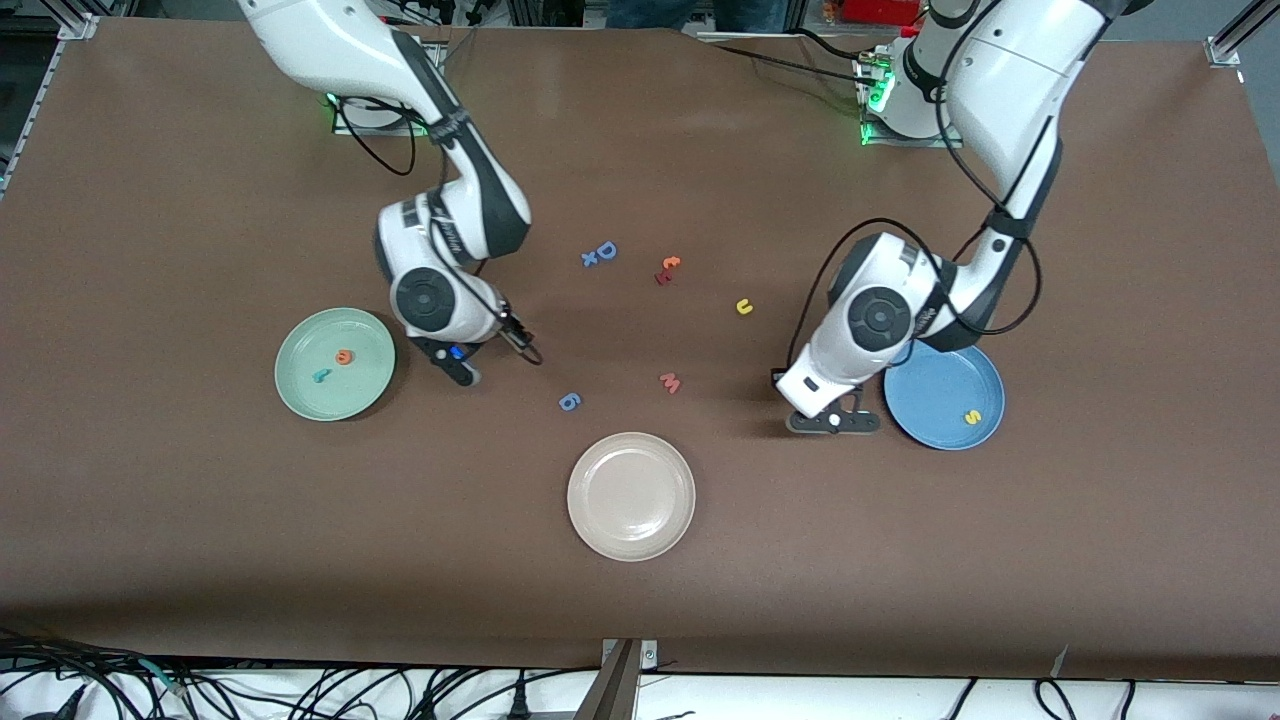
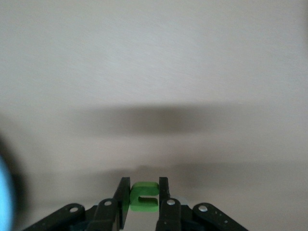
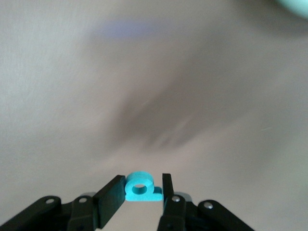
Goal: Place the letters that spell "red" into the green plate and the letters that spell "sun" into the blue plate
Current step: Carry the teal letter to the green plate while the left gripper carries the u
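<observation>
Left gripper [image 2: 144, 197] beside the blue plate [image 1: 925, 395] at right of the frame, fingers clamped on the green n [image 2: 144, 196]. Right gripper [image 3: 142, 192] beside the green plate [image 1: 310, 400] at left, pinching the teal d [image 3: 140, 186]. Teal r [image 1: 321, 376] and orange e [image 1: 345, 356] inside the green plate; yellow s [image 1: 971, 416] inside the blue; yellow u [image 1: 744, 307] on bare table near centre.

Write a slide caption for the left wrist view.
Left gripper shut on the green n above the brown table.

Matt brown cloth-like table [image 1: 200, 200], glossy white plastic arm shells, smooth plates, matt foam-like green letter [image 2: 144, 197].
</observation>
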Action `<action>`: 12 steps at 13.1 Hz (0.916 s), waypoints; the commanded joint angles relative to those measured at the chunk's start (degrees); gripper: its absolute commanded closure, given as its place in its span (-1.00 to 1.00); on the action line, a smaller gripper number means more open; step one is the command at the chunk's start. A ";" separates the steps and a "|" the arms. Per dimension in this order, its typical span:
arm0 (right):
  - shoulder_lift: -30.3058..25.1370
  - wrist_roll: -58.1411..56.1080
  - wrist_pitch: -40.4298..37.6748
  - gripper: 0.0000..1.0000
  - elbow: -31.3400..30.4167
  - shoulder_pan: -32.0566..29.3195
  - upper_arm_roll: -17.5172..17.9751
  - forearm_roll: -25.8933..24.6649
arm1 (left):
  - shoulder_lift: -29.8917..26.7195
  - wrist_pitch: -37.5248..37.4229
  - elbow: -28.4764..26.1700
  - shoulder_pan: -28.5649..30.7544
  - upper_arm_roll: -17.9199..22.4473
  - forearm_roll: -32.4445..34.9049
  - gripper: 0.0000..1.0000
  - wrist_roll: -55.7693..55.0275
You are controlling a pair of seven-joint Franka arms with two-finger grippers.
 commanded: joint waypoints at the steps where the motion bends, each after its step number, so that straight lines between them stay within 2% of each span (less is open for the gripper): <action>1: -3.96 -10.81 -7.28 0.90 -0.81 0.10 -6.80 -0.56 | -2.74 -3.76 -0.47 5.13 -0.56 1.84 0.58 9.62; 4: -3.53 -25.83 -9.41 0.90 -1.68 -0.07 -15.25 -0.47 | -3.80 -7.01 -0.47 9.45 -0.56 1.84 0.57 17.64; 5: -2.75 -29.54 -8.80 0.90 -2.21 -0.51 -16.66 -0.38 | -4.24 -8.15 -0.47 11.03 -0.64 1.75 0.57 20.27; 10: 0.95 -38.35 3.31 0.90 -8.26 -4.47 -16.94 0.23 | -4.77 -10.10 -0.47 16.65 -0.64 1.49 0.57 30.91; 12: 2.18 -38.54 5.35 0.90 -8.80 -4.47 -16.77 0.32 | -4.24 -10.01 -0.47 17.98 -0.64 1.14 0.57 33.12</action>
